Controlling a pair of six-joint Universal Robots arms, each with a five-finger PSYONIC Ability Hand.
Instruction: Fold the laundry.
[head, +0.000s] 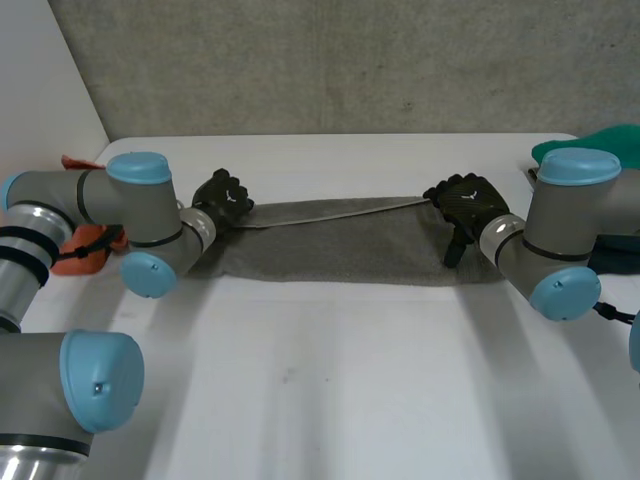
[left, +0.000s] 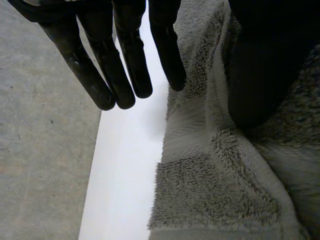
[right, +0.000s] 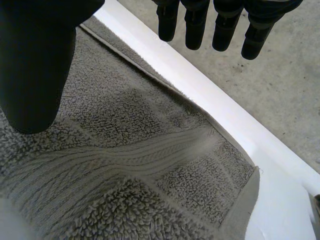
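White table (head: 320, 380), grey towel (head: 350, 255) stretched along its far side — left hand (head: 222, 195) over its left end, right hand (head: 465, 200) over its right — fingers straight, spread off the thumbs, clasping nothing.

One towel (head: 350, 250), one orange cloth (head: 90, 238), one green cloth (head: 610, 140).

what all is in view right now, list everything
towel: one, grey, stretched across the far part of the table between the two hands
table: one, white, under everything
orange item: one, orange, at the table's left edge behind the left arm
green item: one, green, at the far right corner
wall: one, grey, behind the table
left arm, right arm: two, grey with light-blue caps
left hand: one, black, at the towel's left end, fingers straight
right hand: one, black, at the towel's right end, fingers straight
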